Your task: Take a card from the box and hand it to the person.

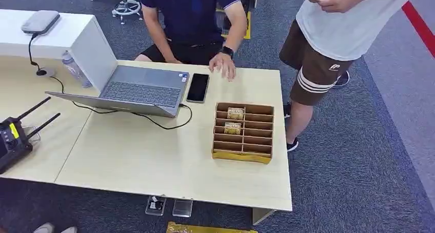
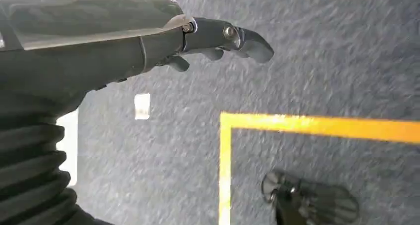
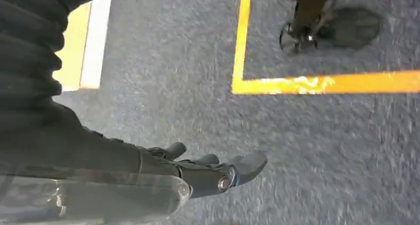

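Both hands hang over carpet: left hand (image 2: 218, 41) and right hand (image 3: 213, 173) hold nothing, fingers loosely extended, slightly apart. Box (image 1: 243, 132) on table (image 1: 154, 166), well away from fingers, holds two cards (image 1: 235, 113). Standing person (image 1: 338, 22) holds card-like item. Fits pre-pick or post-handover.

1 box (image 1: 242, 156), 2 cards (image 1: 236, 113) (image 1: 233, 128), 1 laptop (image 1: 141, 88), 1 phone (image 1: 198, 87), 1 bottle (image 1: 76, 69), 2 people (image 1: 192, 17) (image 1: 338, 27)
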`<state>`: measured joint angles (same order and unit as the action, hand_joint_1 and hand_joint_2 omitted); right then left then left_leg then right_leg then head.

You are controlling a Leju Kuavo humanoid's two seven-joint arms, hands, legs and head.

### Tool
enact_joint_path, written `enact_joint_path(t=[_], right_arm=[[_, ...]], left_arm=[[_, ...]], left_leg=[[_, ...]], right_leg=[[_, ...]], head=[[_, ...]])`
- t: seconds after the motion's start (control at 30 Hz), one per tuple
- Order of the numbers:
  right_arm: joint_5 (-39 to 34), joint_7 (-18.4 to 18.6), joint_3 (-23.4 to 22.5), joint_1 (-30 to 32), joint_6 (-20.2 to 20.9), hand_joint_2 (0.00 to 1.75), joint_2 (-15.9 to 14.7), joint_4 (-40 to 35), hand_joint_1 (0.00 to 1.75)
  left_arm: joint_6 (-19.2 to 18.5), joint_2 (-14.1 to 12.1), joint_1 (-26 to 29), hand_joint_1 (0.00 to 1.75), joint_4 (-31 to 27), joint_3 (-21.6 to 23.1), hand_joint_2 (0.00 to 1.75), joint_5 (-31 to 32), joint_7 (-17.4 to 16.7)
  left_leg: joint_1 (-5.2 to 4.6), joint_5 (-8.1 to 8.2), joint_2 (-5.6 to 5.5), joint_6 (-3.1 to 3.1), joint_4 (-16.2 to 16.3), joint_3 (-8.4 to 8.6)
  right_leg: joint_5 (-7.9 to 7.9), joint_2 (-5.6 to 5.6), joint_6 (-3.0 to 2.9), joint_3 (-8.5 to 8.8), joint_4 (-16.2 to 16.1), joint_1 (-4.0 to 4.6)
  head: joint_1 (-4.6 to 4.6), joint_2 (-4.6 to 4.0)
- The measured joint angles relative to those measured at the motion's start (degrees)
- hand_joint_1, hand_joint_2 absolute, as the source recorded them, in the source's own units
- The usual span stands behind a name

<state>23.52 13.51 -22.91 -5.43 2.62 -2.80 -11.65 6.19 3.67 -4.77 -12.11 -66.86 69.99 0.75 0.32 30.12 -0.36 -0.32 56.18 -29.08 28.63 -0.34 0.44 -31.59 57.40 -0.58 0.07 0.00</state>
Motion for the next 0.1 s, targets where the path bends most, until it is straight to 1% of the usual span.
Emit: enact_joint_path(t=[0.1], right_arm=[[1.81,0.2,1.66,0.36,0.44,1.75,0.26,0.17,0.0]], left_arm=[[1.04,0.02,0.06,0.0,0.0,0.7,1.75,0.0,2.16]], left_leg=[[0.0,0.0,0.01,-0.01,0.0,0.01]], right_leg=[[0.0,0.0,0.0,0.01,0.0,0.01]], head=[[-0.04,0.0]])
